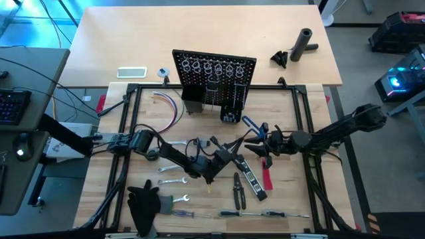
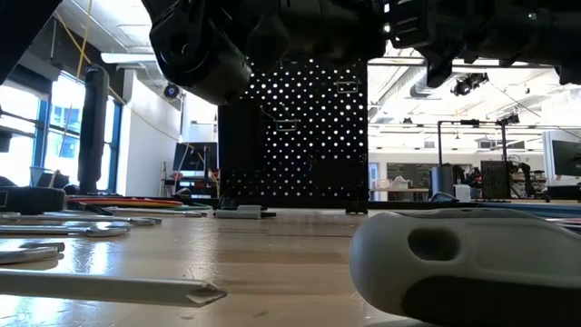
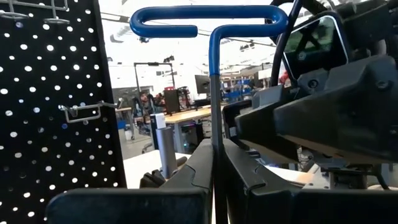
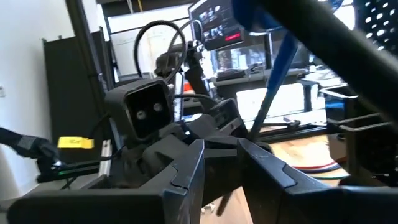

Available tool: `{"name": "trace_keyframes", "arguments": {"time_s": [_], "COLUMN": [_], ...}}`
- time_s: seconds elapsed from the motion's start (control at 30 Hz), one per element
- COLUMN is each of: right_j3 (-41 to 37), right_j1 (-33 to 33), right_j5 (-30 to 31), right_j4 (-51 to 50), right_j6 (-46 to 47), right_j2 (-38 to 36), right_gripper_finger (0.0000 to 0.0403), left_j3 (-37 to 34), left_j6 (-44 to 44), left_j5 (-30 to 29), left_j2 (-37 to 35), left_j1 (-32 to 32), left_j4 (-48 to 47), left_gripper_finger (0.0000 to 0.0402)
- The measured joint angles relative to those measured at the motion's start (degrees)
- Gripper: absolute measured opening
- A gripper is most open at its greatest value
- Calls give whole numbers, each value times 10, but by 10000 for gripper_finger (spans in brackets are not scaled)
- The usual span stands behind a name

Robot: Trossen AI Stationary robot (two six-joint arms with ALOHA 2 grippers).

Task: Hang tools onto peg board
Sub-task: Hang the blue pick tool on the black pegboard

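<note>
Just in front of the peg board (image 1: 214,78), above the counter (image 1: 292,192), the blue-handled tool (image 3: 208,25) is standing upright, its shaft pinched in the closed left claw (image 3: 214,165), while the right claw (image 1: 260,147), part-open at the bare shaft below the handle, is reaching in from the right.

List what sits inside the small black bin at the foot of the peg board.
From above, the small black bin on the black perforated peg board shows only a few pale glints among dark contents; what they are cannot be told. The bin's depth is hidden by its own walls and shadow.
</note>
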Motion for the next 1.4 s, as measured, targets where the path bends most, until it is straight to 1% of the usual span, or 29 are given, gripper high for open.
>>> {"name": "trace_keyframes", "arguments": {"time_s": [0.43, 0.57, 0.7, 0.77, 0.87, 1.07, 1.2, 1.4], "right_j3": [0, 17, 35, 40, 40, 40, 40, 39], "right_j1": [-11, -11, -11, -12, -12, -13, -13, -13], "right_j5": [13, 23, 34, 38, 48, 49, 47, 47], "right_j4": [27, 6, -19, -17, -23, -23, -35, -45], "right_j6": [-14, -19, -31, -37, -37, -37, -22, -25], "right_j2": [0, 0, 0, 0, 0, 0, 0, 0], "right_gripper_finger": [90, 90, 90, 90, 90, 89, 87, 87], "left_j3": [0, 0, 0, 3, -1, 0, 0, 0], "left_j6": [-20, -40, -41, -36, -39, -39, -19, 2], "left_j5": [19, 25, 25, 56, 64, 59, 50, 44], "left_j2": [0, -1, -2, -2, 2, 2, 2, 2], "left_j1": [0, 0, 0, -2, -4, -3, -3, 1], "left_j4": [-13, -18, -15, -41, -44, -39, -26, 0], "left_gripper_finger": [7, 7, 7, 7, 7, 7, 7, 7]}}
